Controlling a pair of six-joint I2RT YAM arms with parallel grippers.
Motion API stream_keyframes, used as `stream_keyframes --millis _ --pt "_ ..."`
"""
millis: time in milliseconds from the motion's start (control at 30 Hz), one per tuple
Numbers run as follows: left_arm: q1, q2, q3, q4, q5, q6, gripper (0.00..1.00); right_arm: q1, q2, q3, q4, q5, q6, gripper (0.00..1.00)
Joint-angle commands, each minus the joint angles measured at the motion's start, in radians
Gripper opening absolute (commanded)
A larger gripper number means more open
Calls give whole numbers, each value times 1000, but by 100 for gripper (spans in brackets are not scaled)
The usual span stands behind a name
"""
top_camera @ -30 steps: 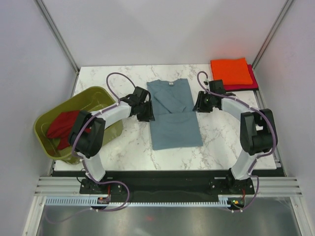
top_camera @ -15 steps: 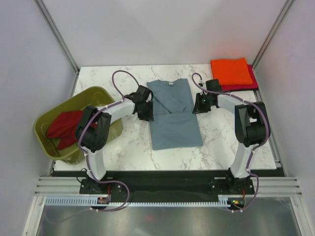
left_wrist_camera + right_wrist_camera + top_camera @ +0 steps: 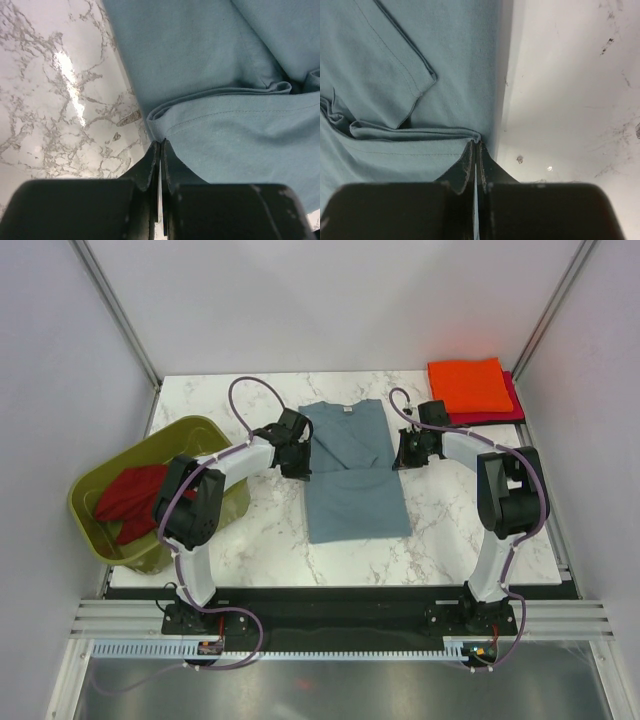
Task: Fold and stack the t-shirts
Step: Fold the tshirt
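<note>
Stack: orange t-shirt (image 3: pixel 465 383) lies folded on the folded magenta-red t-shirt (image 3: pixel 513 400) at the far right corner of the tabletop (image 3: pixel 250 540); both look finished.
Shirt being worked: slate blue-grey t-shirt (image 3: pixel 350 465) lies flat in the middle of the tabletop, collar away from the arms, sleeves turned in, with a stitched edge crossing its middle.
Left end effector (image 3: pixel 160 145): jaws pinched together on the left corner of that stitched edge.
Right end effector (image 3: pixel 475 145): jaws pinched together on the right corner of the same edge, level with the left one.
Waiting: dark red t-shirt (image 3: pixel 130 495) sits crumpled in the olive-green tub (image 3: pixel 200 430) on the left, not yet folded.
Progress: about halfway by my reckoning, with two shirts stacked, a third mid-fold and the fourth not begun.
Remaining: finish folding the blue-grey shirt, set it on the stack, then lift out, fold and stack the dark red one.
</note>
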Motion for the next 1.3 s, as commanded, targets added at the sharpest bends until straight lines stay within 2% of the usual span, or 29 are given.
stream_keyframes --millis 0,200,467,600,633,667,700,733,767,833,933,1067,1133,1267 --pt "1 -8 51 9 -53 20 2 0 -66 16 44 4 -13 0" --pt "-1 1 54 9 -111 2 2 0 -104 -4 65 40 -22 0" --pt "0 60 95 5 -145 0 3 0 -72 -10 83 78 -14 0" --pt "1 78 106 5 -140 2 18 0 -41 6 91 75 -4 9" --pt "0 80 109 0 -140 3 28 0 -37 12 90 75 -2 11" --pt "1 78 113 -4 -142 5 33 0 -28 18 91 76 -1 14" --pt "0 75 130 -36 -157 6 35 0 -29 35 80 84 4 22" --pt "-1 71 139 -56 -169 8 36 0 -29 44 73 87 10 26" --pt "-1 49 161 -104 -183 11 36 0 -37 64 44 99 28 33" --pt "-4 -7 176 -148 -223 14 39 0 -63 82 5 113 64 38" --pt "-28 -101 149 -189 -186 20 43 0 -106 93 -94 136 198 44" --pt "-95 -261 11 -192 -113 -13 47 19 -225 -14 -206 213 344 49" --pt "-117 -348 -50 -176 -10 -50 48 20 -320 -126 -214 225 439 49" --pt "-142 -501 -285 -98 74 -179 51 22 -463 -284 -262 239 582 51"
